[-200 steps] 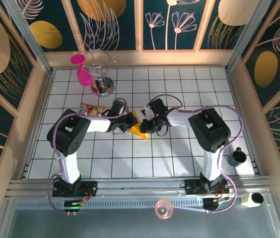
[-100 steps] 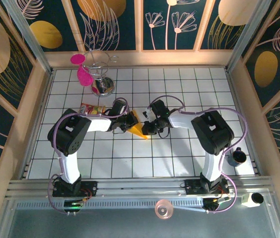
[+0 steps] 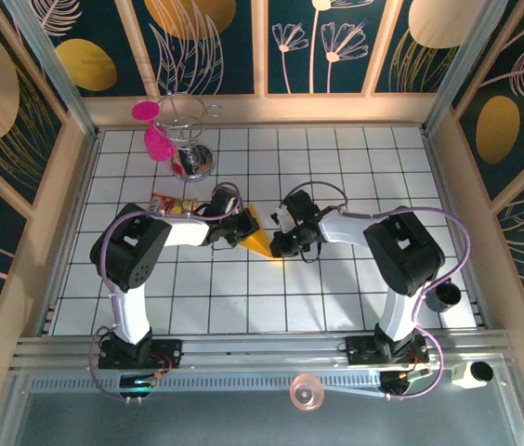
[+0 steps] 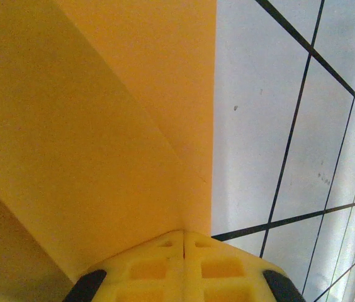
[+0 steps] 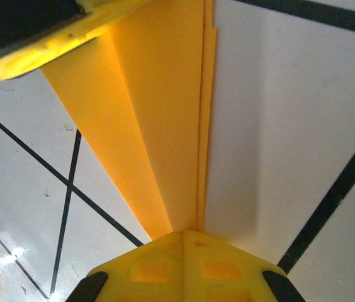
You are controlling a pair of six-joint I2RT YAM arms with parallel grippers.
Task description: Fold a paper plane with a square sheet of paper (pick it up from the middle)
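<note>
A: What was seen around the work, and what stood in the way?

B: On the tiled table (image 3: pixel 336 158) a snack packet (image 3: pixel 171 203) was seen just beyond the left arm; a wire stand (image 3: pixel 186 139) with pink pieces was set near the far edge; a dark cup (image 3: pixel 445 296) was placed at the right edge and a roll of tape (image 3: pixel 307 392) on the near rail. From above, much of the paper plane (image 3: pixel 258 238) was hidden by the two wrists that met over it.

A: Where was the paper found, and how were the jaws set?

B: It was laid flat near the middle of the table, its point turned toward the near side. The left gripper (image 4: pixel 184 236) was closed tight, its tips set against the wide end's edge; the right gripper (image 5: pixel 184 234) was likewise closed, its tips set on the narrow point, where layered edges (image 5: pixel 206 113) were seen. Whether paper was nipped between the fingers could not be told.

A: What was changed from a second before?

B: The right elbow had been swung outward toward the cup; the right gripper (image 3: pixel 282 247) had been carried nearer along the paper to its tip; the left gripper (image 3: pixel 242 229) was hardly moved, and the packet, the stand and the cup were left as they were.
</note>
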